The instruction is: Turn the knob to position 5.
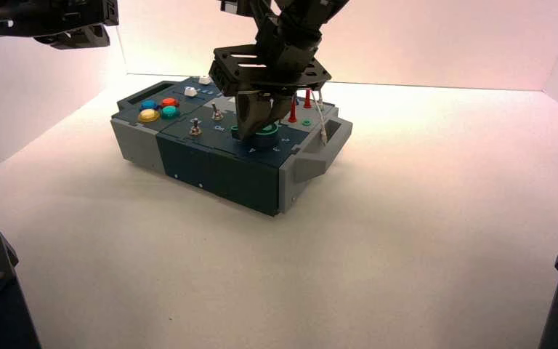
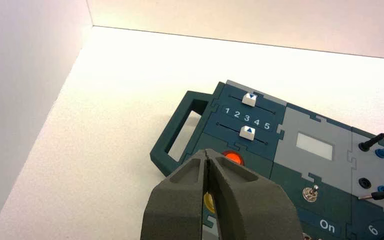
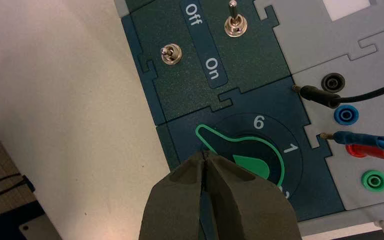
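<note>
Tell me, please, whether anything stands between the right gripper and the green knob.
Nothing visible does: the right gripper is right at the green knob, its tips over the pointer's side, with no wire or switch between.

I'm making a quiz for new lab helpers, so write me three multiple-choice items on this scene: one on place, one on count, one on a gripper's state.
1. Where is the right gripper?
A) Over the coloured buttons
B) At the green knob
C) Beyond the box's far edge

2. How many white sliders does the box have?
A) Two
B) Three
C) Five

3. How are the fingers of the left gripper, idle up to the left of the box?
A) Spread wide
B) Around a red plug
C) Closed together

Key:
1. B: the right wrist view shows its fingertips over the knob.
2. A: the left wrist view shows one on each of two tracks.
3. C: the left wrist view shows the fingertips meeting.
</note>
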Controlling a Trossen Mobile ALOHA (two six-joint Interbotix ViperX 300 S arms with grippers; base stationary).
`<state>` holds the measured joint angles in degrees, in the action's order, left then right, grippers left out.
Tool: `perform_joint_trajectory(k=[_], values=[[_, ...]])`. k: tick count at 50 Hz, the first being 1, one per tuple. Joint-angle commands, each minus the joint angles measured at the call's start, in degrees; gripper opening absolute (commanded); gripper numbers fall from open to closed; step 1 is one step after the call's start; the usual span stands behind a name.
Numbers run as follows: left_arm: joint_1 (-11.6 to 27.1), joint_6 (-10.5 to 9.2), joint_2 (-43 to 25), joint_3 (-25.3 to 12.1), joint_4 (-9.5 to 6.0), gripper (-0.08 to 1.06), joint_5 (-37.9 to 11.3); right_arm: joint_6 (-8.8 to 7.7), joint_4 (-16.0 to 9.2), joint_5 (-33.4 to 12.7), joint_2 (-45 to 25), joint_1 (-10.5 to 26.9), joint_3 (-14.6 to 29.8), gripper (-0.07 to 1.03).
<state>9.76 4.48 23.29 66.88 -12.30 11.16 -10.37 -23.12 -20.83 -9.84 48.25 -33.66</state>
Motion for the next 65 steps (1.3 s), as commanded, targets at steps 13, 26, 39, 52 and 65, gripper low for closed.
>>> perform_joint_trajectory(k=[13,26,39,52,65], values=[[0.0,0.09,0.44,-0.79,0.18,-0.03,0.62,-0.09,0.0,-0.35,0.18,0.26,2.29,-0.02],[0.0,0.09,0.53,-0.79,0.18,-0.03,0.62,-0.09,0.0,-0.35,0.18,0.26,2.29,-0.02],[0.09,0.18,0.53,-0.79,0.18,-0.03,0.62,-0.09,0.0,-0.53,0.18,0.26,2.55,-0.02],[0.09,0.18,0.53,-0.79,0.18,-0.03,0.62,-0.09,0.09,-0.79,0.09,0.18,2.81,-0.02],[0.0,0.18,0.53,-0.7,0.09,-0.03,0.62,-0.18,0.18,-0.79,-0.09,0.09,2.9,-0.02]])
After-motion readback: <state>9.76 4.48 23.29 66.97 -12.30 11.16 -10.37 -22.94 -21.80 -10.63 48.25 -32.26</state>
